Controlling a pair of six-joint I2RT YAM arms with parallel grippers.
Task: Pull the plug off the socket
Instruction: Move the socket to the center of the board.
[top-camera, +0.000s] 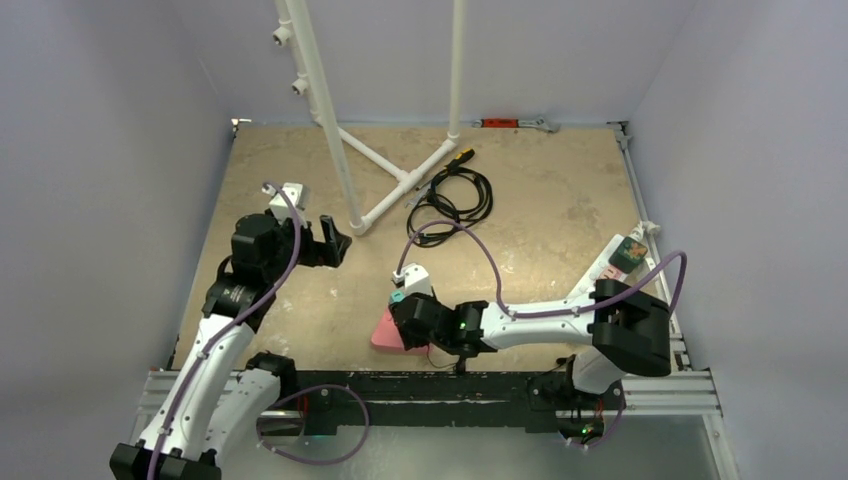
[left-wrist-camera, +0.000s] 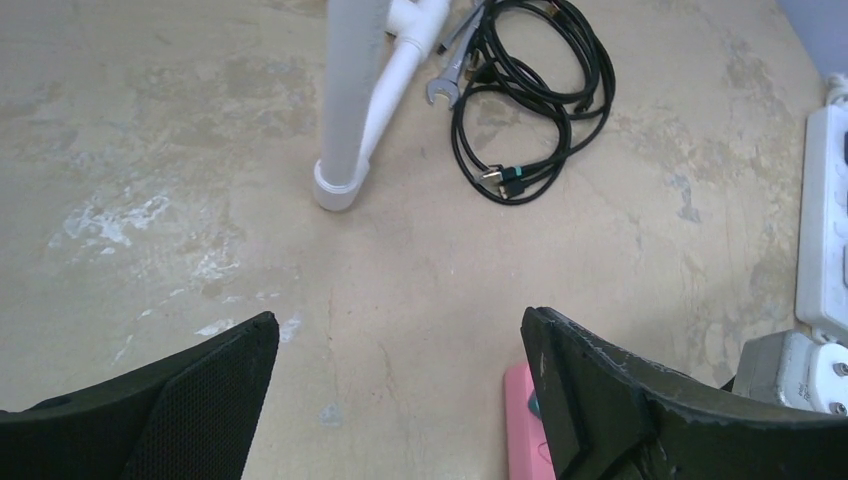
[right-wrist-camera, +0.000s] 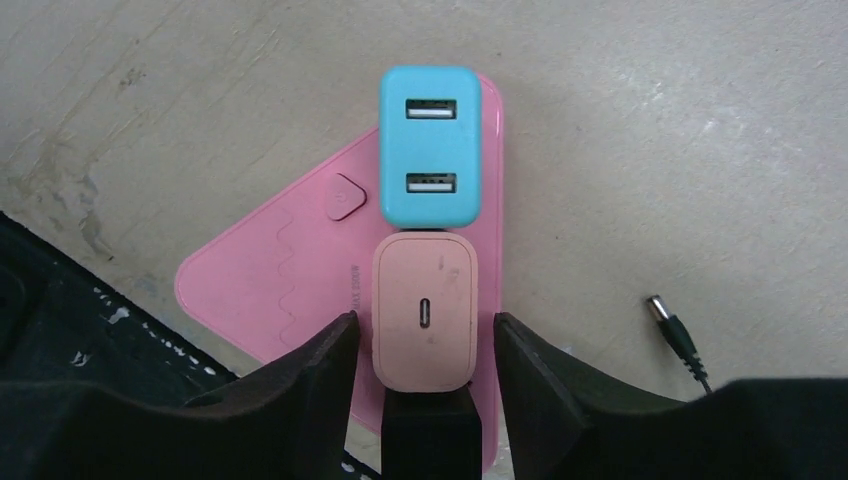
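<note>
A pink triangular socket block (right-wrist-camera: 270, 270) lies flat near the table's front edge (top-camera: 383, 333), and its corner also shows in the left wrist view (left-wrist-camera: 520, 420). Three plugs sit in a row on it: a blue two-port USB plug (right-wrist-camera: 430, 145), a peach USB-C plug (right-wrist-camera: 425, 300) and a black plug (right-wrist-camera: 430, 430). My right gripper (right-wrist-camera: 422, 325) hangs right over the block (top-camera: 408, 322), its fingers either side of the peach plug with a narrow gap on each side, open. My left gripper (left-wrist-camera: 400, 325) hovers wide open over bare table at the left (top-camera: 335, 240).
A white pipe stand (top-camera: 345, 150) rises mid-table with a coiled black cable (top-camera: 455, 195) and a wrench (left-wrist-camera: 455, 70) beside its foot. A white power strip (top-camera: 605, 265) lies along the right edge. A loose barrel connector (right-wrist-camera: 670, 325) lies right of the socket block.
</note>
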